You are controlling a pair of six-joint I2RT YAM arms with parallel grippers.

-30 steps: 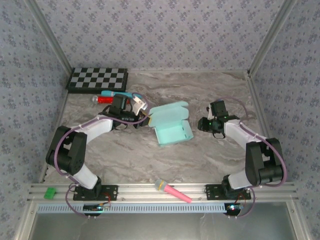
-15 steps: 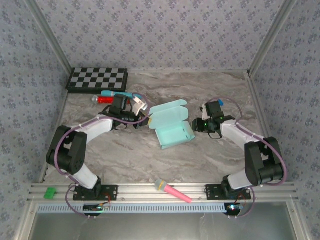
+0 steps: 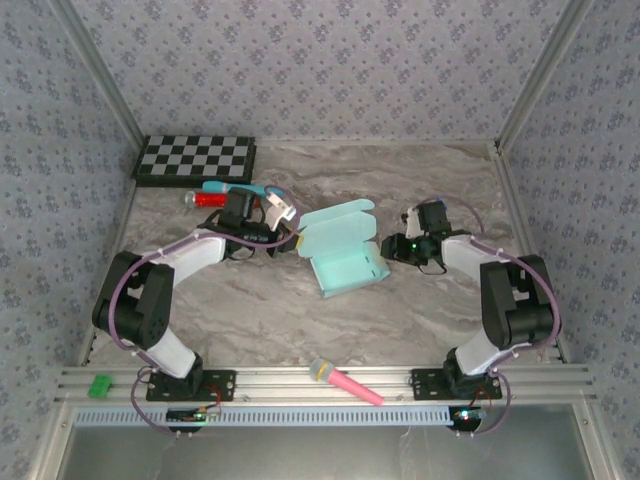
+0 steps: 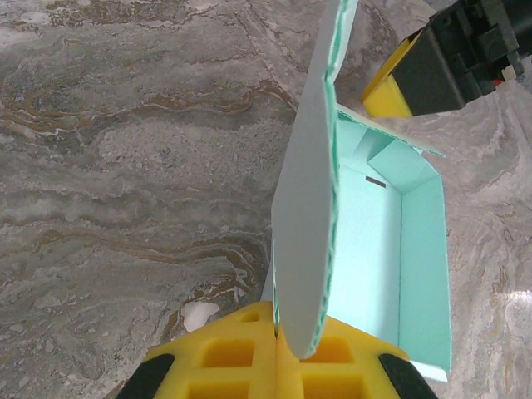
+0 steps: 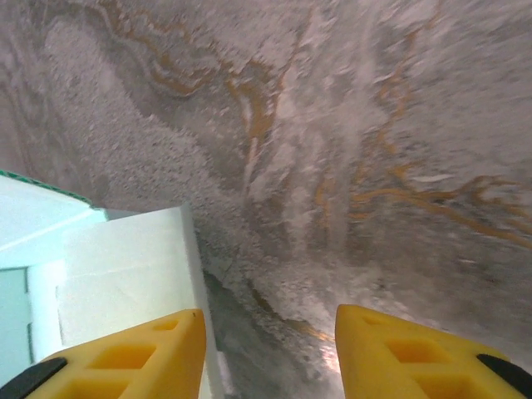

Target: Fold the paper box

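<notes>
The pale aqua paper box (image 3: 345,250) sits mid-table, its tray formed and its lid standing open. My left gripper (image 3: 293,237) is shut on the edge of that lid (image 4: 309,208), whose card runs down between the yellow fingers (image 4: 241,357). The open tray (image 4: 391,249) lies to the right of the lid in the left wrist view. My right gripper (image 3: 390,247) is open, right beside the box's right end. Its yellow fingers (image 5: 125,357) frame bare marble, with the box's side wall (image 5: 125,283) next to the left finger.
A black-and-white checkerboard (image 3: 195,159) lies at the back left. A red item (image 3: 208,200) and a blue item (image 3: 228,187) sit behind my left arm. A pink microphone toy (image 3: 345,381) rests on the front rail, a green block (image 3: 100,385) at the front left.
My right gripper has moved left, from well clear of the box to just beside its right end. The box has shifted slightly. The left gripper keeps its hold on the lid.
</notes>
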